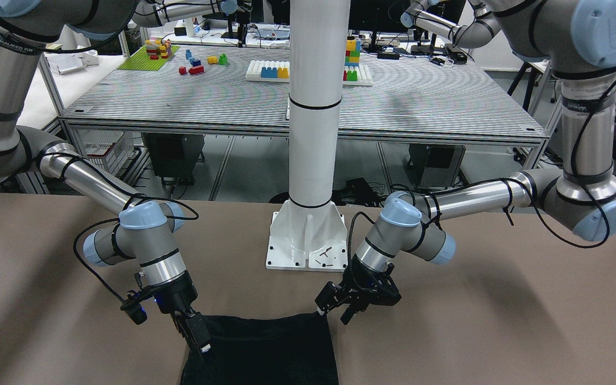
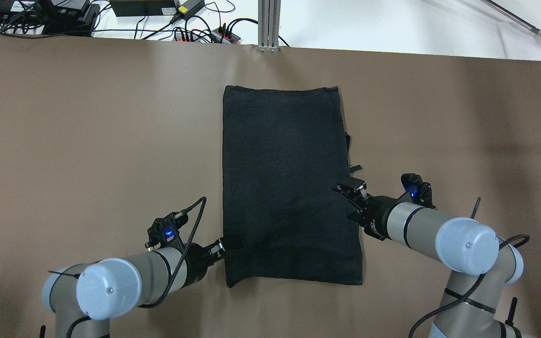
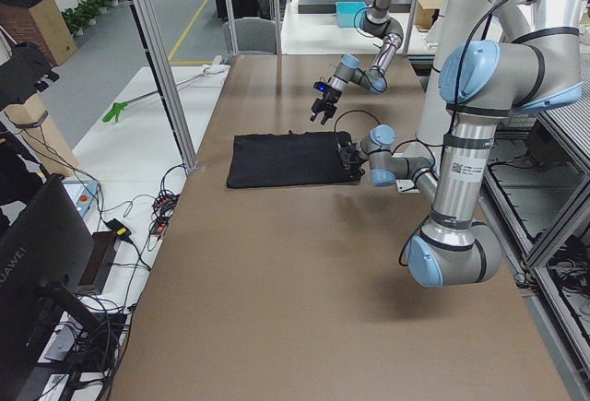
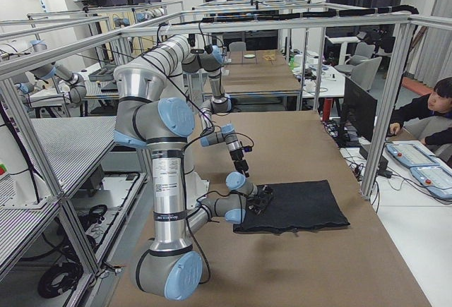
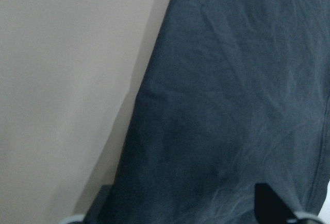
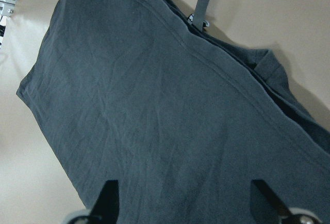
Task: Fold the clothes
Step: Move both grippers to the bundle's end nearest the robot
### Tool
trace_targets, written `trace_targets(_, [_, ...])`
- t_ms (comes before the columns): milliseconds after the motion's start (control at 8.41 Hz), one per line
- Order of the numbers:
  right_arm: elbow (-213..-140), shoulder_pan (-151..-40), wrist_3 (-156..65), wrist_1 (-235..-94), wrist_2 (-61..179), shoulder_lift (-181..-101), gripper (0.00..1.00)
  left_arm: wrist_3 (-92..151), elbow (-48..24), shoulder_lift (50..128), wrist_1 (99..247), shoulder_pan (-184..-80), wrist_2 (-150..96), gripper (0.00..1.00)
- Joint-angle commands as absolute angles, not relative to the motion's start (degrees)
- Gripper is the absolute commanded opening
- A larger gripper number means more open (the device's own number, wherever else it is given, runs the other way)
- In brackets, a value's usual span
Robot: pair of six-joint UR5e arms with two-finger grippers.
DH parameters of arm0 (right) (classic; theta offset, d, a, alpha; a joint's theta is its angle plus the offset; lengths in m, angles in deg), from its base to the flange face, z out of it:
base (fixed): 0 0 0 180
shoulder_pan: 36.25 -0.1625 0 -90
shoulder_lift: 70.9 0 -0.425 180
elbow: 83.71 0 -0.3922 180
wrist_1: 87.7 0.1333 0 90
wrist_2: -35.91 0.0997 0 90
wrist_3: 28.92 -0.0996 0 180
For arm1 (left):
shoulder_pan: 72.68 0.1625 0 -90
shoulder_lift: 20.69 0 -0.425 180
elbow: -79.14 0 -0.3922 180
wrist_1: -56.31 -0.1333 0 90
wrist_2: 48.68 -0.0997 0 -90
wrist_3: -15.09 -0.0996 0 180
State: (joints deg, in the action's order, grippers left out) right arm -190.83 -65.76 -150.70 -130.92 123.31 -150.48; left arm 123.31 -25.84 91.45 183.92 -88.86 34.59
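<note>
Left jaws: I am holding them wide apart at the left edge of the black garment [image 2: 284,178], gripping nothing.
Right jaws: I am holding them equally wide over its right edge.
Black garment: lying flat on the worktop [image 2: 87,141].

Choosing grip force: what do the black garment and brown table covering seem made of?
Black garment: soft matte fabric, likely cotton knit; fine creases and a stitched hem show. Table covering: smooth matte brown sheet, perhaps paper or vinyl; no weave visible.
</note>
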Motion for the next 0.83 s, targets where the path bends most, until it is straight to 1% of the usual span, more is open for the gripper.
trace_targets(0, [-190.85, -65.6, -150.38, -130.94, 122.22, -150.62, 0.91, 123.46, -22.93, 92.07, 184.01, -84.72, 31.39, 0.95])
trace_targets(357, [-190.67, -65.6, -150.29, -130.94, 121.78, -150.71, 0.91, 125.57, -20.97, 92.77, 184.1, -83.32, 30.68, 0.94])
trace_targets(476, [-190.67, -65.6, -150.29, -130.94, 121.43, -150.71, 0.91, 125.48, -20.89, 93.39, 184.1, -83.22, 30.6, 0.91])
trace_targets(594, [-190.67, -65.6, -150.29, -130.94, 121.42, -150.71, 0.91, 125.57, -20.71, 93.39, 184.1, -83.22, 30.68, 0.76])
trace_targets(713, [-190.67, -65.43, -150.29, -131.03, 121.42, -150.62, 0.91, 125.48, -20.62, 93.39, 184.1, -83.22, 30.68, 0.58])
